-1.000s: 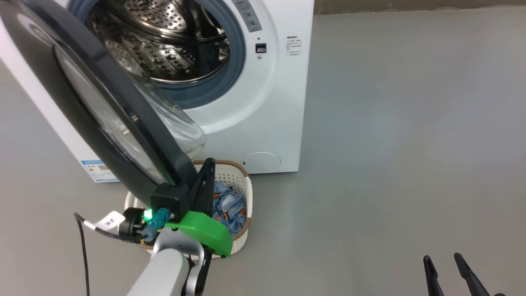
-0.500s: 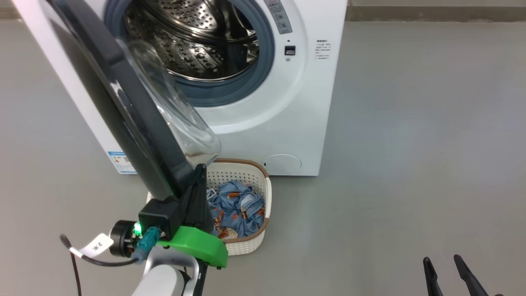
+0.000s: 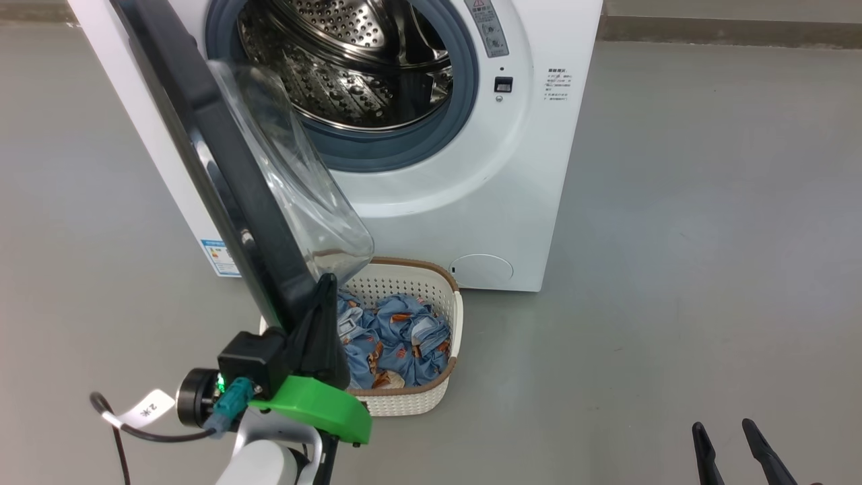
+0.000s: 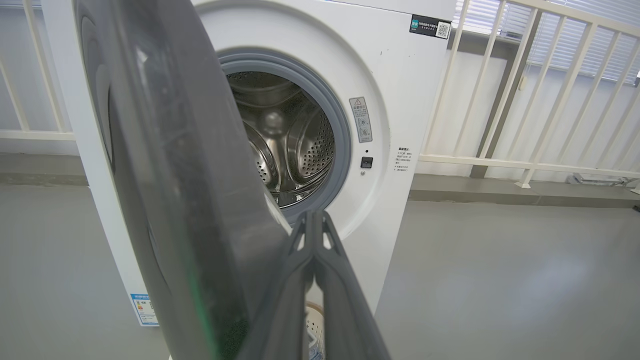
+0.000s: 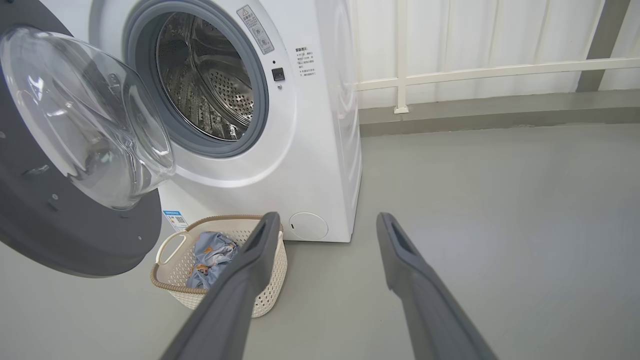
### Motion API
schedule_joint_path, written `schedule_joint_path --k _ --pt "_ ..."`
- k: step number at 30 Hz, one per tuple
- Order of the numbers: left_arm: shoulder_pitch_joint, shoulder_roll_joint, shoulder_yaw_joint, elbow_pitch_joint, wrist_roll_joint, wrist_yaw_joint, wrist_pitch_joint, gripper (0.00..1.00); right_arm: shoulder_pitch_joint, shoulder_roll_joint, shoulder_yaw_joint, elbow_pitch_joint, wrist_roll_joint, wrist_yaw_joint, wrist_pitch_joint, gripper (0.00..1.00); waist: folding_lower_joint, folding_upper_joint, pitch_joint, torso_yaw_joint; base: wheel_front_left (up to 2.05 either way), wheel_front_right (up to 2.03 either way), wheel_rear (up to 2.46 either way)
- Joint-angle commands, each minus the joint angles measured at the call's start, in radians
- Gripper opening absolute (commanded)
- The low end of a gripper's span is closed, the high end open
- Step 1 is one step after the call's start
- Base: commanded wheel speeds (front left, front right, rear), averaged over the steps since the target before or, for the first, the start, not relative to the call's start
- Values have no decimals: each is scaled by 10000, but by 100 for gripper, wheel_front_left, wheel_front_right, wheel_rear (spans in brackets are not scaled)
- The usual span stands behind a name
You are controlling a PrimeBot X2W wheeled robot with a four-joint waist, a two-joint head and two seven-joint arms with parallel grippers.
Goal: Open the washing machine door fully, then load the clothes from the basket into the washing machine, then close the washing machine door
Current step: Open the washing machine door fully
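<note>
The white washing machine [image 3: 525,168] stands with its steel drum [image 3: 357,60] exposed. The washing machine door [image 3: 222,175] hangs open on the left, seen nearly edge-on, its glass bowl [image 3: 303,195] facing the drum. My left gripper [image 3: 328,283] is shut and empty; its fingers lie against the inner side of the door's lower rim [image 4: 200,225], also in the left wrist view [image 4: 312,216]. Below the door sits the basket [image 3: 431,397] with the blue bear-print clothes [image 3: 404,337] in it. My right gripper [image 3: 731,438] is open and empty, well to the right of the basket [image 5: 170,280].
Bare grey floor [image 3: 673,236] spreads to the right of the machine. A white railing [image 5: 400,75] and a low kerb run behind it. A black cable with a paper tag [image 3: 145,409] hangs from my left wrist. The basket stands under the door's swing.
The head camera has shifted, so the machine and basket sit further right. The door now shows more edge-on, with my left gripper still against its lower rim. The right gripper has shifted a little too.
</note>
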Motion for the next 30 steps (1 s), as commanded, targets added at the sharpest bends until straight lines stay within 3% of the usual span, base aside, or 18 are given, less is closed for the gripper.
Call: schedule_joint_path --k 1,13,30 --pt "-96 463 674 151 -318 163 355 0 -255 -117 232 -198 145 90 -47 100 1 0 10 2 0 0 0" --pt "-303 484 680 668 -835 -283 560 0 -348 -34 160 -173 266 90 -47 100 1 0 107 -93 0 0 0" --pt "76 576 650 309 -102 711 -398 0 -366 -66 38 -177 288 90 -47 100 1 0 303 868 0 0 0"
